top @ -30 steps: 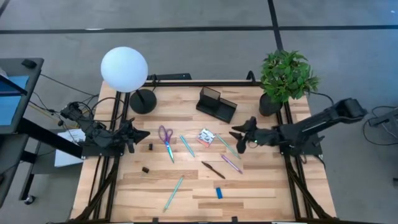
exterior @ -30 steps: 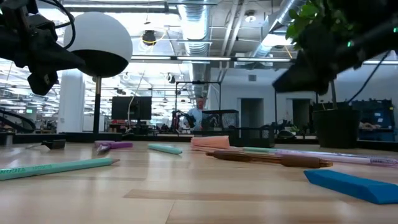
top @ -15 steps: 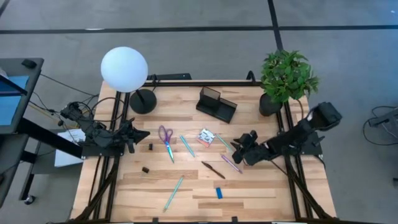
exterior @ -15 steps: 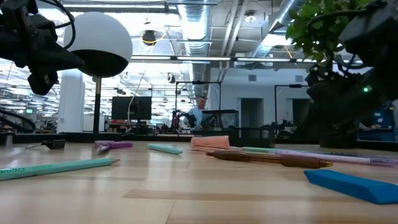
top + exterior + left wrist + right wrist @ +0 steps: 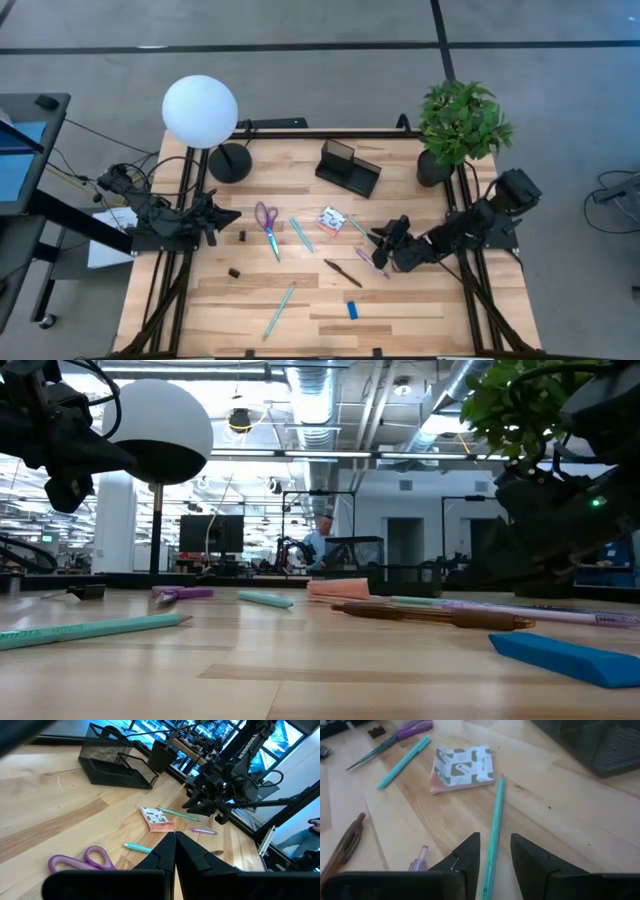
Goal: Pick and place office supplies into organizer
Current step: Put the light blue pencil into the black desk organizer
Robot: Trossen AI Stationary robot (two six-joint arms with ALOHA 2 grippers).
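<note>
The right tool (image 5: 384, 243) has swung down over the thin teal plastic pen (image 5: 493, 838), fingers spread astride it, so pickup looks imminent.

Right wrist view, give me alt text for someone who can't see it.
The right pincer hangs open just above a wooden table, its fingers straddling a teal pen. Beyond lie a white patterned packet, another teal pen and purple scissors.

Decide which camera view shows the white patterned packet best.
Right wrist view: the packet lies close, its pattern clear, beyond the right gripper. High view shows a small patch; left wrist, a tilted side; low view, only a pinkish edge.
</note>
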